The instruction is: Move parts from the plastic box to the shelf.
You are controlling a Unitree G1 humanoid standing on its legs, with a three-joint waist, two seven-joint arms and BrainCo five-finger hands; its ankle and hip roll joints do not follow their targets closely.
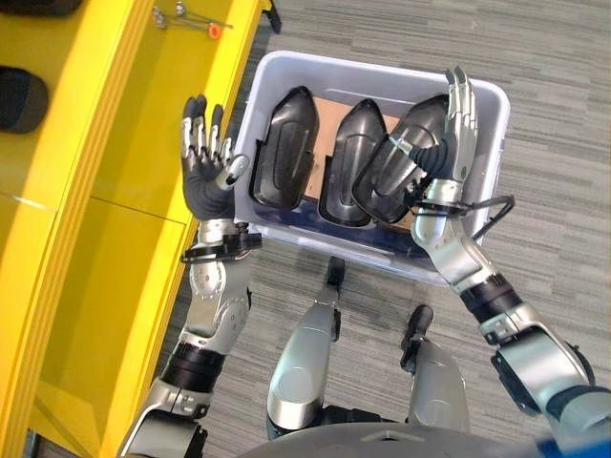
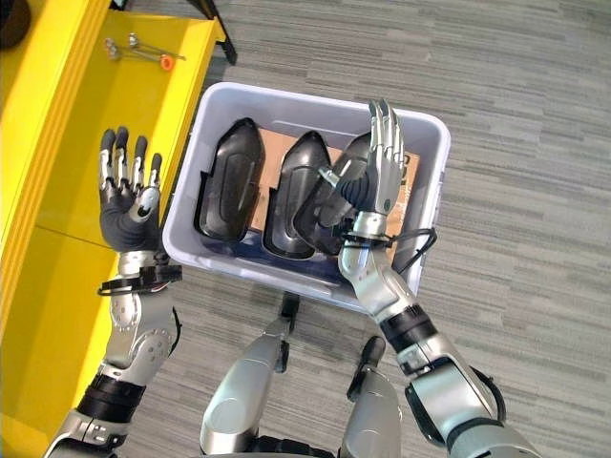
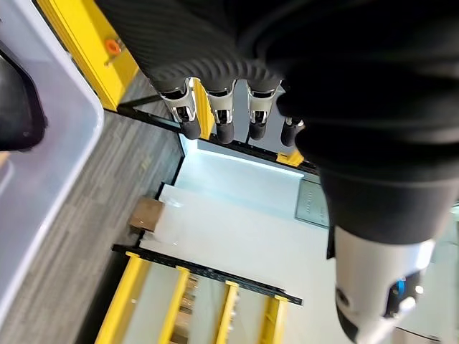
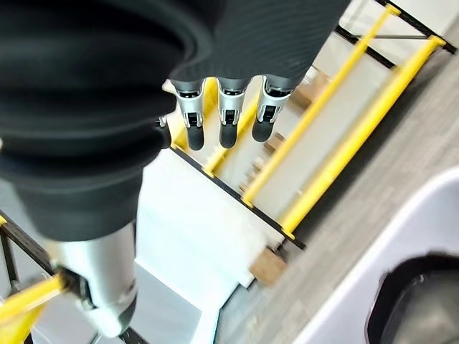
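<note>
Parts (image 1: pixel 358 162), three black shells, lying in plastic box (image 1: pixel 489 114)

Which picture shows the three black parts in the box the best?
The left eye view: all three black parts lie side by side in the plastic box, though the right robot hand covers part of one. The right eye view shows nearly the same. Each wrist view catches just an edge of one part.

right part (image 1: pixel 396 162): partly behind right robot hand (image 1: pixel 456 119) | shelf items (image 1: pixel 186 16): too small, perhaps tools
</note>
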